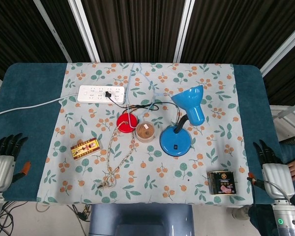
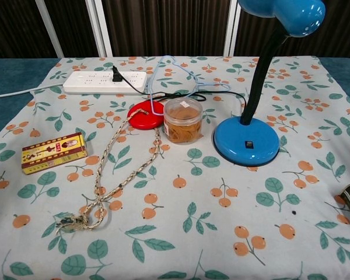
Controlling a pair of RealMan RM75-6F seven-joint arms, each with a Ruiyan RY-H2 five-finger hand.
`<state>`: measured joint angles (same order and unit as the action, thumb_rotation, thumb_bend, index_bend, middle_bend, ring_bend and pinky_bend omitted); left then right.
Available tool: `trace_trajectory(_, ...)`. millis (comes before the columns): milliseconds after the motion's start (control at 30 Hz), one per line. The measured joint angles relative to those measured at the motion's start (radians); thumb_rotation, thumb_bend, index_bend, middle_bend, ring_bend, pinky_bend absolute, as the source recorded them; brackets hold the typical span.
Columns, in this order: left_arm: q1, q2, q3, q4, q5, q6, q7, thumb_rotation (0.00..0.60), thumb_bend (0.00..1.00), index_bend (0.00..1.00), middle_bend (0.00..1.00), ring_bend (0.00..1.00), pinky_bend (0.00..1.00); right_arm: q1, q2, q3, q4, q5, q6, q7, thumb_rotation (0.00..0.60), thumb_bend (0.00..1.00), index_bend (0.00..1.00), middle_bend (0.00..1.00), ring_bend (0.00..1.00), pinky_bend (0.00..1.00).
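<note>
The left robot hand [image 1: 2,164] rests at the near left edge of the worktop [image 1: 32,98], fingers spread and holding nothing, with the yellow box [image 1: 84,148] the closest thing to it on the floral cloth [image 1: 206,93]. The right robot hand [image 1: 274,169] sits at the near right edge, fingers apart and empty, near the dark tin [image 1: 221,182]. Further in stand the blue lamp [image 1: 177,140], the small jar [image 1: 145,132], the red disc [image 1: 126,121] and the braided cord [image 1: 113,162]

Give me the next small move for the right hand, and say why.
Probably ease the right hand inward toward the tin. The hand sits open at the table's right edge, holding nothing, and the tin is the nearest thing, lying apart from it on the cloth.
</note>
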<state>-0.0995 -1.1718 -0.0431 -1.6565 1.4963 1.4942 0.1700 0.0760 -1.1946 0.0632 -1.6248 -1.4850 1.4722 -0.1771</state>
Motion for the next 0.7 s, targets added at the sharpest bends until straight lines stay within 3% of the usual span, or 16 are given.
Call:
trace_trajectory(133,0.000,0.001,0.001,-0.001,-0.002,-0.004,0.000,0.600,0.36,0.14,0.07,0.05,0.09,0.013,0.009,-0.014,0.002,-0.016,-0.030,-0.011,0.600,0.46,0.04,0.28,0.39,0.52)
trace_trajectory(367,-0.001,0.003,0.001,-0.005,-0.005,-0.007,-0.002,0.600,0.36,0.14,0.07,0.05,0.09,0.079,0.001,-0.007,0.007,-0.016,-0.135,-0.022,0.600,0.58,0.04,0.54,0.67,0.61)
trace_trajectory(467,-0.001,0.003,0.001,-0.005,-0.007,-0.008,-0.004,0.600,0.36,0.14,0.07,0.05,0.09,0.120,-0.009,-0.002,-0.005,-0.017,-0.196,-0.018,0.600,0.66,0.05,0.62,0.72,0.64)
trace_trajectory(700,-0.001,0.005,0.001,-0.007,-0.008,-0.009,-0.009,0.600,0.36,0.14,0.07,0.05,0.09,0.220,-0.047,0.009,-0.037,0.019,-0.370,-0.008,0.600,0.77,0.05,0.69,0.76,0.70)
